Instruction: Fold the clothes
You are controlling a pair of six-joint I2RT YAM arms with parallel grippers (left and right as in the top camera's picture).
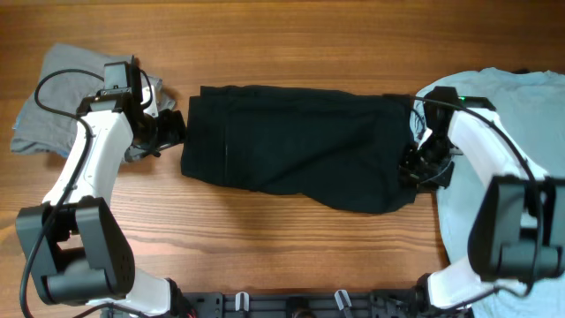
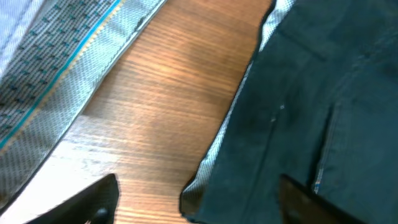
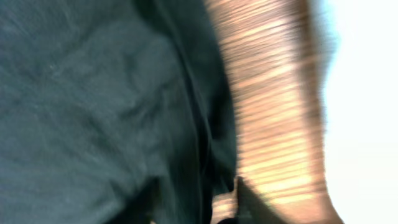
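The black shorts (image 1: 291,146) lie spread flat across the middle of the table. My left gripper (image 1: 174,130) is at their left edge. In the left wrist view it (image 2: 199,186) is open, its fingers straddling a corner of the black shorts (image 2: 298,93) where pale lining shows. My right gripper (image 1: 410,163) is at the shorts' lower right edge. In the blurred right wrist view it (image 3: 199,199) looks open over the hem of the shorts (image 3: 93,93). The grey shorts (image 1: 62,88) lie crumpled at the far left. The light blue T-shirt (image 1: 530,88) lies at the right.
The wooden table (image 1: 291,53) shows bare wood along the back and the front. The grey shorts (image 2: 50,56) lie close beside my left gripper. The T-shirt (image 3: 367,93) lies just right of my right gripper and under the right arm.
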